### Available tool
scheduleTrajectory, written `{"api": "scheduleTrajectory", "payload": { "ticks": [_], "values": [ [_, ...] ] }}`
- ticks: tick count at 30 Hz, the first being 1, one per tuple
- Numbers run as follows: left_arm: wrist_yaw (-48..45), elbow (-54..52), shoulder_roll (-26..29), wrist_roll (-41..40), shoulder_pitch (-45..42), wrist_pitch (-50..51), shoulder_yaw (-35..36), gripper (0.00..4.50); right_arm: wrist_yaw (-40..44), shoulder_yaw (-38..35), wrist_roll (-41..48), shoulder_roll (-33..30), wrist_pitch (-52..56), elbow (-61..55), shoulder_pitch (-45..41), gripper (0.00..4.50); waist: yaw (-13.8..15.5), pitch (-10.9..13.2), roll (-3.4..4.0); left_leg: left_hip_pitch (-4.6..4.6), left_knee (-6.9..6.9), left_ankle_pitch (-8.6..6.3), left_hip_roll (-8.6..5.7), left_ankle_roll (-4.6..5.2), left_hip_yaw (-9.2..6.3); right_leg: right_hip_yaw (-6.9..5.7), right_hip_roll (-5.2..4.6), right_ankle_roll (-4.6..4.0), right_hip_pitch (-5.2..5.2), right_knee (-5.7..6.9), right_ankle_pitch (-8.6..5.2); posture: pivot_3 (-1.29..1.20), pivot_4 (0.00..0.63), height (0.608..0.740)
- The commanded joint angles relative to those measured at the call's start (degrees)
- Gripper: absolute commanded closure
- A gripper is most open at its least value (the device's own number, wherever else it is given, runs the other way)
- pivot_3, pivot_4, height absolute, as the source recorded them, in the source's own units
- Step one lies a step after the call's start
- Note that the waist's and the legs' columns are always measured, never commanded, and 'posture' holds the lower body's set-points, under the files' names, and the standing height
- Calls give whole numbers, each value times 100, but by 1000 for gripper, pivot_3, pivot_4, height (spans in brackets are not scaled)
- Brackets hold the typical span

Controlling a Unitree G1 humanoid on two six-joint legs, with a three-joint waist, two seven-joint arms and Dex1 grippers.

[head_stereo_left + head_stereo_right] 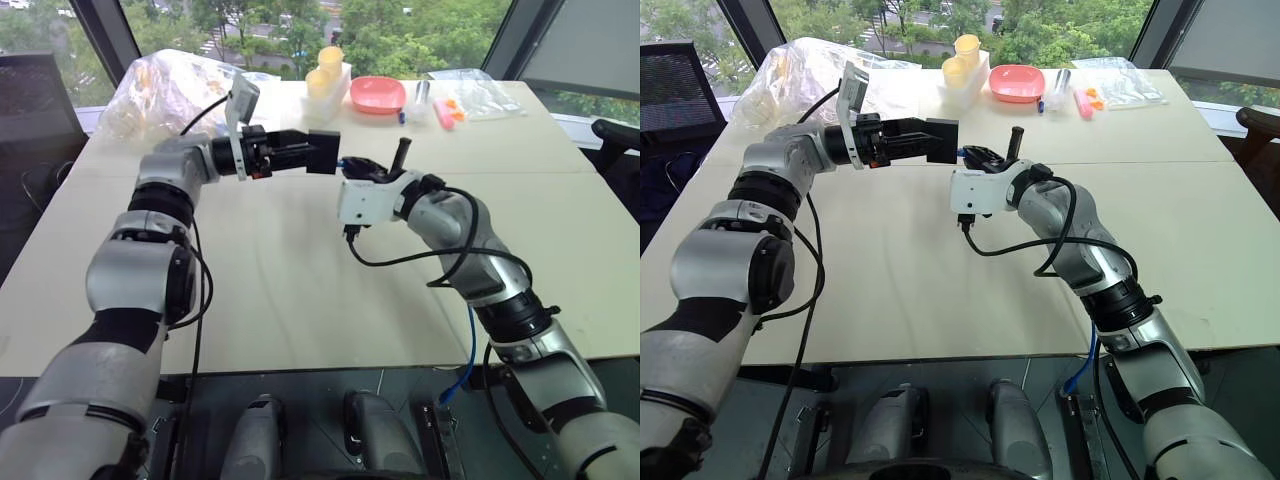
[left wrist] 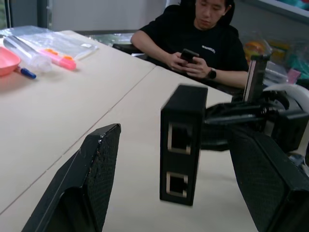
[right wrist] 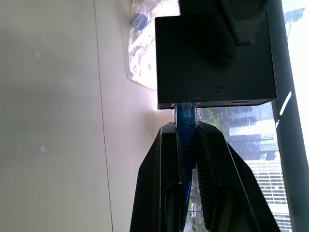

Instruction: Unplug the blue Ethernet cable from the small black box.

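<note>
Right gripper [image 3: 187,133] fingers pinching one blue Ethernet cable [image 3: 186,117], one small black box [image 2: 182,142] between left gripper [image 2: 178,179] fingers, part open.

Loads of bare table [image 1: 300,300] lay under and in front of both arms, so passing low was easy. The tight spot was mid-air: the black box [image 2: 183,145] sat right between the left pincer's [image 2: 178,193] spread fingers, with the right pincer [image 3: 186,130] pinched on the blue cable [image 3: 186,118] just behind it. The far edge was crowded: plastic bag [image 1: 170,85], yellow cups [image 1: 325,70], pink bowl [image 1: 377,93].
</note>
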Motion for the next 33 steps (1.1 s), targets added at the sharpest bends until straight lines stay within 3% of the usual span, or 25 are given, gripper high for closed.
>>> {"api": "scheduleTrajectory", "payload": {
  "ticks": [1,11,19,20,21,27,31,33],
  "values": [
    [-44,50,-50,30,-230,-64,184,917,-8,-63,-21,17,3,-316,-32,4488,-1,0,0,0,0,0,0,0,0,0,0,0,0,0,0,0,150,740],
    [-367,94,-73,178,-238,26,219,3817,37,-39,-37,29,33,-454,22,4500,-1,0,0,0,2,0,0,0,0,0,0,0,0,2,0,0,150,740],
    [-335,64,-20,242,-190,53,274,3968,207,-10,127,24,-29,-526,103,4500,-3,0,0,0,2,0,0,0,-1,0,0,0,0,3,0,0,150,740],
    [-343,52,3,237,-174,69,297,3968,379,-50,317,46,54,-562,148,3550,-4,0,0,0,2,0,0,0,-1,0,1,1,0,3,1,0,150,740],
    [-361,41,24,235,-159,81,318,3968,526,-85,462,52,135,-602,194,3248,-8,0,0,0,2,0,0,0,-1,0,0,0,0,3,0,0,150,740],
    [-478,-6,149,213,-81,202,401,3968,542,-732,1164,281,997,-1051,667,64,9,0,0,0,6,0,0,0,-3,0,0,2,1,7,1,0,150,740],
    [-694,29,333,-91,-138,832,740,3968,775,-1966,3601,1926,3706,-2413,1790,20,13,-3,-4,0,2,0,9,0,-16,-8,9,2,5,8,2,0,150,740],
    [-962,18,408,-212,-112,1291,850,3968,496,-2736,4945,3057,5031,-2842,1888,20,-14,-1,-2,3,0,0,15,0,-19,-11,12,0,4,15,2,0,150,740]
  ]
}}
